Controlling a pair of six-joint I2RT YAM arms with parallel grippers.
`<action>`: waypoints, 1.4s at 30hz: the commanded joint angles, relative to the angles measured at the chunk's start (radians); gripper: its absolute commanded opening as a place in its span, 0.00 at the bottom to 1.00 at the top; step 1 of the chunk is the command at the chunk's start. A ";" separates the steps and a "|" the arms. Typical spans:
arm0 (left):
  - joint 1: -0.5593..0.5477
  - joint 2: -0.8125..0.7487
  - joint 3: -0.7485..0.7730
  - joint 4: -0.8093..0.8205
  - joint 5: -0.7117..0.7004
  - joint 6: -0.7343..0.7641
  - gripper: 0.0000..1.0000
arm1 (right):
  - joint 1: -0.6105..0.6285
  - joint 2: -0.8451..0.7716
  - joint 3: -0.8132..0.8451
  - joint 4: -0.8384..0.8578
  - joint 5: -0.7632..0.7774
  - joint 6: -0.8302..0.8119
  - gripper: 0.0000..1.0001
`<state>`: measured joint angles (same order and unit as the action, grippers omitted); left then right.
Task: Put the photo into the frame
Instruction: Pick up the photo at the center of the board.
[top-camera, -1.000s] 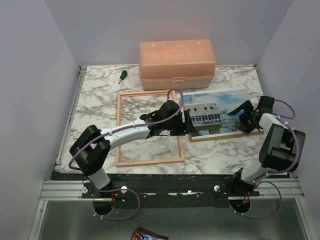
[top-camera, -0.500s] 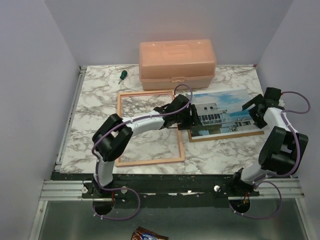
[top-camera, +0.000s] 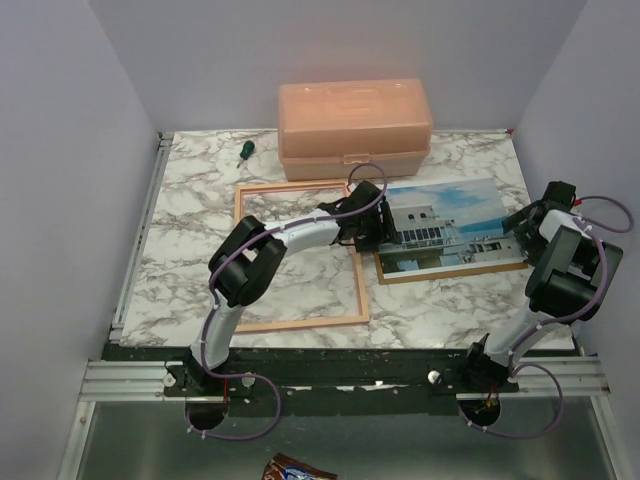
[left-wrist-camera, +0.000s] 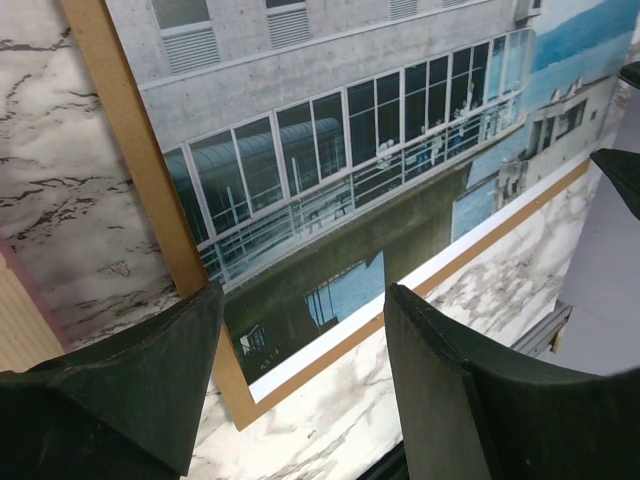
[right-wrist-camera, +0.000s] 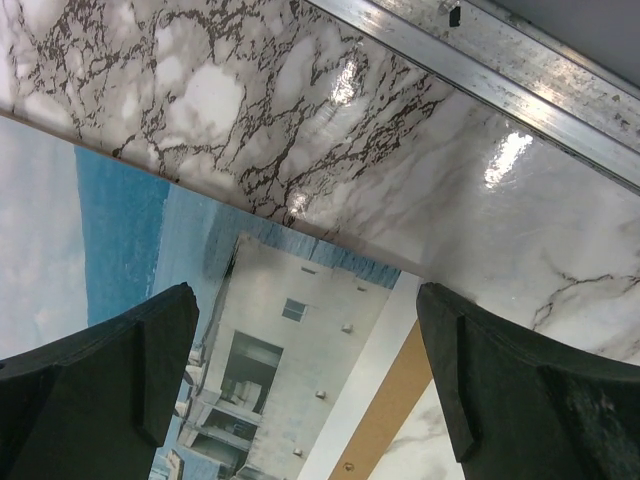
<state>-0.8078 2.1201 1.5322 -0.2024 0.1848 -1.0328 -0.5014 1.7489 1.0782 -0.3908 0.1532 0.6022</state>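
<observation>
Photo (top-camera: 447, 222) lies flat, face up on a brown backing board (top-camera: 452, 271), right half of the table (top-camera: 190, 200). Frame (top-camera: 238, 262) is flat on the table just left of the board. A strip of marble shows between them, so they are not touching. Left fingers (left-wrist-camera: 140, 400) spread apart, over the photo's left end. Cannot tell whether they touch it. Right fingers (right-wrist-camera: 100, 380) spread wide, over the photo's right end near the table's right edge. Peach plastic box (top-camera: 355, 120), shut, sits far of the frame and photo. Green-handled screwdriver (top-camera: 243, 150) lies just left of the box.
</observation>
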 joint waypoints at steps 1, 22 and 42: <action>0.003 0.043 0.059 -0.082 -0.031 0.022 0.67 | -0.002 0.027 -0.004 0.021 0.021 -0.005 1.00; 0.025 0.063 0.019 -0.075 0.048 0.039 0.62 | -0.002 0.034 -0.105 0.097 -0.413 -0.005 0.97; 0.027 0.077 -0.007 -0.036 0.106 0.050 0.58 | 0.076 -0.033 -0.227 0.308 -0.742 0.143 0.92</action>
<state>-0.7780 2.1719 1.5600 -0.2268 0.2710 -0.9993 -0.4633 1.7252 0.8959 -0.0532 -0.5278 0.6952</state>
